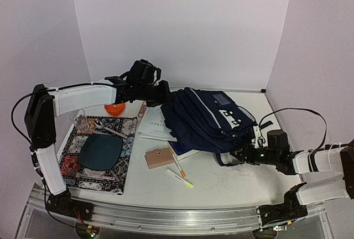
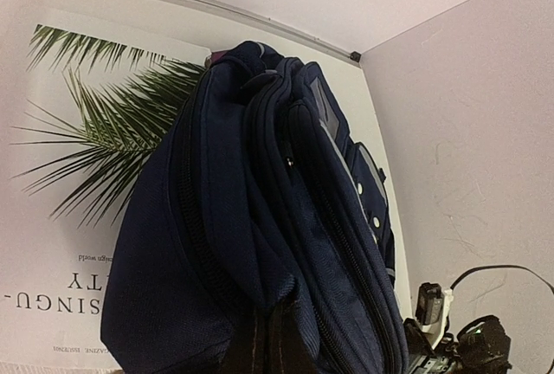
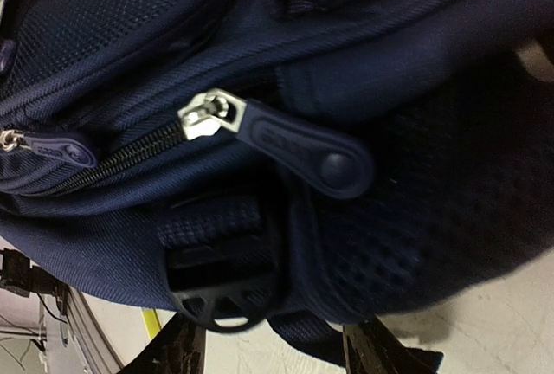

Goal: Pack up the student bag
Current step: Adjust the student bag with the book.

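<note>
Lying diagonal far-L to near-R, student bag [image 1: 204,120] pinched by L end effector [image 1: 164,96]; R end effector [image 1: 240,155] part-open.

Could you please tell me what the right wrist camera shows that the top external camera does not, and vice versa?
Only the right wrist view shows, up close, a silver zipper slider with its navy pull tab, and a black strap loop below it. Only the top external view shows the patterned mat with a dark plate on it, an orange bowl, a tan pouch, two pens and a booklet. Both show the student bag.
</note>
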